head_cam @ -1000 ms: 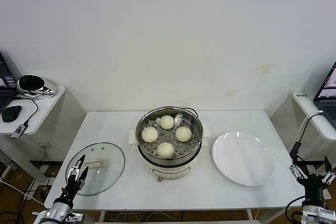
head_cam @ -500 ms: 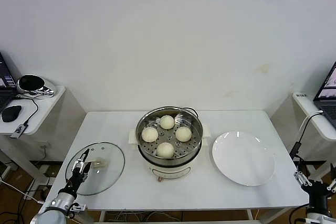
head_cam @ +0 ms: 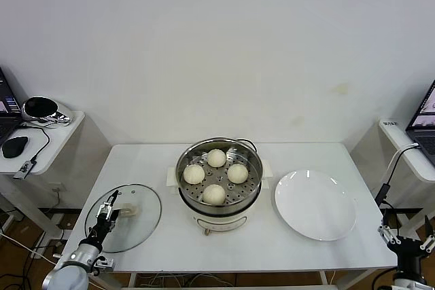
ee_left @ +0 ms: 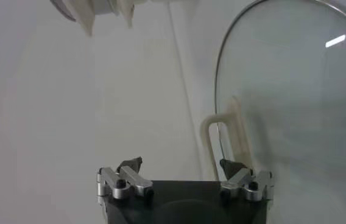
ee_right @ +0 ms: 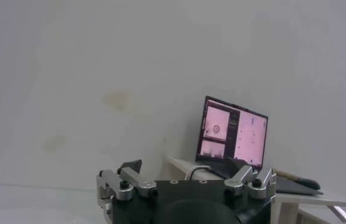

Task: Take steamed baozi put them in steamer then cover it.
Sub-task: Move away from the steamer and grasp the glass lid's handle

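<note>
So the desk (head_cam: 163, 161) has the steamer (head_cam: 219, 176) in the middle with all four baozi (head_cam: 216, 176) already sitting on the tray, which means the loading part looks done and only the covering is left, as far as I can judge.

The cover (head_cam: 124, 217) lies flat on the desk, well apart from the steamer, out on the robot's left. There's also an empty plate (head_cam: 315, 204) on the other side of the steamer.

What matters next is the cover's handle (ee_left: 225, 143). The left gripper (head_cam: 107, 214) hovers over the near part of the cover with its jaws spread wide and nothing between them. In the left wrist view the handle sits just ahead of the jaws, but off toward one finger instead of centred in the gap, and its long axis runs roughly along the reach direction, so the jaws would close across its narrow width. Looks to me like it needs a small sideways nudge plus a bit more reach before closing.

The right gripper (head_cam: 408, 244) is parked high past the desk's right edge, jaws open and holding nothing, much farther from the cover. Left arm's job, clearly.
</note>
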Controlling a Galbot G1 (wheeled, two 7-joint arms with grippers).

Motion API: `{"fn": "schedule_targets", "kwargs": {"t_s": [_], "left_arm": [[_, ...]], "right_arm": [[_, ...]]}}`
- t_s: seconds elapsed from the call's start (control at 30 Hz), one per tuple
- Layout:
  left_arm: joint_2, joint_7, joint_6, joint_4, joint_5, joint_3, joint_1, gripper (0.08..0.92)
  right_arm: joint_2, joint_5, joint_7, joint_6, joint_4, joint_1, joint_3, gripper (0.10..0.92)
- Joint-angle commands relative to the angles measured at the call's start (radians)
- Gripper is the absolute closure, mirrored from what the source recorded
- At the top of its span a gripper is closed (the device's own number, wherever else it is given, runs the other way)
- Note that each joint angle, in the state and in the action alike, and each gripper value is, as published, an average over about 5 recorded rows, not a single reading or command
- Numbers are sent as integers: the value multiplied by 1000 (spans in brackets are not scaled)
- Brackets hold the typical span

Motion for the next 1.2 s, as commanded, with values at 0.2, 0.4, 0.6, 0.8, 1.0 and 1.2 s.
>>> {"fn": "schedule_targets", "kwargs": {"t_s": [0.2, 0.4, 0.6, 0.8, 1.0, 1.2], "left_arm": [[0, 10, 0, 90, -12, 17, -91, 177], [5, 26, -15, 129, -64, 32, -98, 243], [3, 17, -30, 150, -79, 27, -98, 416], [1, -5, -46, 118, -108, 11, -80, 589], [17, -17, -52, 27, -161, -20, -37, 762], [53, -11, -39, -135, -246, -68, 55, 857]], "right_arm": [[2, -9, 1, 9, -10, -2, 2, 203], [5, -15, 2, 15, -16, -1, -6, 203], [7, -18, 2, 17, -12, -5, -12, 203], [12, -21, 3, 17, -3, -6, -23, 203], [12, -27, 3, 21, 3, -7, -39, 203], [15, -43, 4, 29, 16, -14, -65, 203]]}}
